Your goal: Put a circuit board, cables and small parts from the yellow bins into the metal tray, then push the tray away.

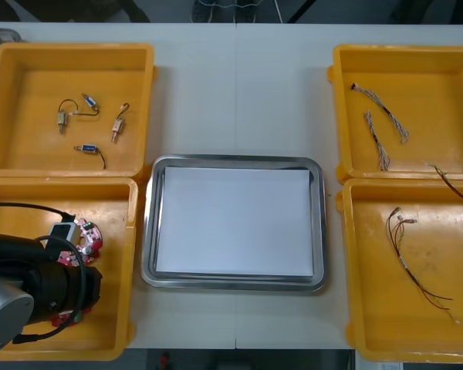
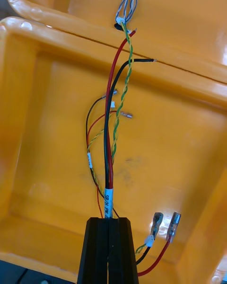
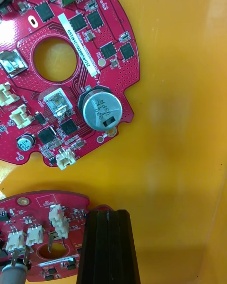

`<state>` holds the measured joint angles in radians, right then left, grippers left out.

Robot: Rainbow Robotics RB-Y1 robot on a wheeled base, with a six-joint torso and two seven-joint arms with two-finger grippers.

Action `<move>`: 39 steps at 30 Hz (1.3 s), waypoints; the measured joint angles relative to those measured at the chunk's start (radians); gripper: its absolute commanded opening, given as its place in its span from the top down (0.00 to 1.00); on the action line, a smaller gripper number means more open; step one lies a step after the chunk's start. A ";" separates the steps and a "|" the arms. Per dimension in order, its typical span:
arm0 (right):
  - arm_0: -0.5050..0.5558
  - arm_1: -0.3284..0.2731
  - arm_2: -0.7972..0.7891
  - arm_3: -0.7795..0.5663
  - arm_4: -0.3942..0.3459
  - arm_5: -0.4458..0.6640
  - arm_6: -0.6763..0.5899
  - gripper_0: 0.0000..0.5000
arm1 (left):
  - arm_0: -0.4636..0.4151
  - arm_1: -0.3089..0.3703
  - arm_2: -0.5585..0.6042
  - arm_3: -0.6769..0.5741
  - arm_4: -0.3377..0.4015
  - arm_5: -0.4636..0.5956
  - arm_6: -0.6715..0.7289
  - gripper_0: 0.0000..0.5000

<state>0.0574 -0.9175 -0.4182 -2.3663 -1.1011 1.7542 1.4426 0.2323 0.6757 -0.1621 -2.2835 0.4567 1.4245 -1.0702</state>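
Observation:
My left gripper (image 3: 108,214) is shut on nothing, its tips low over the floor of the near left yellow bin (image 1: 116,308). One round red circuit board (image 3: 71,66) lies just ahead of the fingers and a second board (image 3: 42,236) lies beside them. From the front, the left arm covers part of the boards (image 1: 89,235). My right gripper (image 2: 108,217) is shut on a red and black cable (image 2: 109,137), twisted with a yellow-green pair. The cable stretches from the fingertips over the rim between the two right bins (image 1: 455,189). The metal tray (image 1: 148,223), white inside, sits at the centre.
The far left bin (image 1: 8,100) holds several small metal parts (image 1: 85,116). Twisted blue and white cables (image 1: 378,123) lie in the far right bin. Thin red, yellow and black cables (image 1: 413,254) rest on the near right bin floor (image 2: 179,142).

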 measured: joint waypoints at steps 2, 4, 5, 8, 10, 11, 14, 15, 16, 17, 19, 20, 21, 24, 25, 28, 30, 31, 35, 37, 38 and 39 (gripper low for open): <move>-0.003 -0.021 0.000 -0.014 -0.007 0.000 0.000 1.00 | 0.000 0.000 0.001 0.000 0.003 0.000 0.000 0.77; -0.004 -0.036 0.000 -0.036 -0.009 0.000 0.000 1.00 | -0.001 0.000 0.003 0.000 0.017 0.002 0.000 0.25; -0.004 -0.042 0.000 -0.048 -0.010 0.000 0.000 1.00 | -0.001 0.000 0.006 -0.001 0.030 0.008 0.000 0.18; -0.005 -0.054 0.001 -0.083 -0.010 0.000 0.000 1.00 | -0.006 0.000 0.033 -0.012 0.076 0.056 0.000 0.00; -0.010 -0.057 0.005 -0.098 -0.010 0.000 0.000 1.00 | -0.013 0.000 0.058 -0.026 0.102 0.101 0.000 0.00; -0.014 -0.058 0.008 -0.104 -0.010 0.002 0.000 1.00 | -0.018 0.000 0.072 -0.034 0.113 0.120 0.000 0.00; -0.039 -0.058 0.030 -0.117 -0.010 0.017 0.000 1.00 | -0.038 0.000 0.112 -0.055 0.155 0.179 0.000 0.00; -0.050 -0.058 0.040 -0.121 -0.010 0.021 0.000 1.00 | -0.046 0.000 0.124 -0.061 0.167 0.197 0.000 0.00; -0.061 -0.058 0.050 -0.124 -0.010 0.024 0.000 1.00 | -0.054 0.000 0.135 -0.066 0.178 0.212 0.000 0.00; -0.071 -0.058 0.059 -0.125 -0.010 0.028 0.000 1.00 | -0.062 0.000 0.145 -0.069 0.186 0.225 0.000 0.00; -0.093 -0.058 0.081 -0.126 -0.011 0.043 0.000 1.00 | -0.077 0.000 0.159 -0.073 0.198 0.249 0.000 0.00; -0.103 -0.058 0.090 -0.127 -0.011 0.049 0.000 1.00 | -0.083 0.000 0.164 -0.074 0.200 0.256 0.000 0.00; -0.111 -0.058 0.098 -0.127 -0.012 0.052 0.000 1.00 | -0.087 0.000 0.166 -0.075 0.202 0.259 0.000 0.00; -0.124 -0.058 0.108 -0.127 -0.018 0.052 0.000 1.00 | -0.090 0.000 0.168 -0.078 0.206 0.260 0.000 0.00; -0.125 -0.058 0.108 -0.127 -0.020 0.052 0.000 1.00 | -0.090 0.000 0.168 -0.080 0.209 0.260 0.000 0.00; -0.125 -0.058 0.108 -0.127 -0.026 0.055 0.000 1.00 | -0.090 0.000 0.168 -0.086 0.213 0.262 0.000 0.00; -0.126 -0.058 0.108 -0.127 -0.027 0.062 0.000 1.00 | -0.089 0.000 0.168 -0.094 0.213 0.263 0.000 0.00; -0.126 -0.058 0.108 -0.127 -0.027 0.064 0.000 1.00 | -0.088 0.000 0.168 -0.097 0.213 0.263 0.000 0.00; -0.126 -0.058 0.108 -0.127 -0.028 0.064 0.000 1.00 | -0.076 0.000 0.168 -0.104 0.213 0.260 -0.001 0.00; -0.126 -0.058 0.108 -0.127 -0.030 0.064 0.000 1.00 | -0.060 0.000 0.168 -0.105 0.213 0.245 -0.001 0.00; -0.126 -0.058 0.108 -0.127 -0.032 0.064 0.000 1.00 | -0.052 0.000 0.168 -0.105 0.213 0.236 -0.001 0.00; -0.126 -0.058 0.108 -0.128 -0.034 0.064 0.000 1.00 | -0.043 0.000 0.168 -0.106 0.212 0.224 -0.002 0.00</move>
<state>-0.0684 -0.9760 -0.3099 -2.4938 -1.1355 1.8184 1.4426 0.1895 0.6757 0.0056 -2.3890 0.6688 1.6489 -1.0717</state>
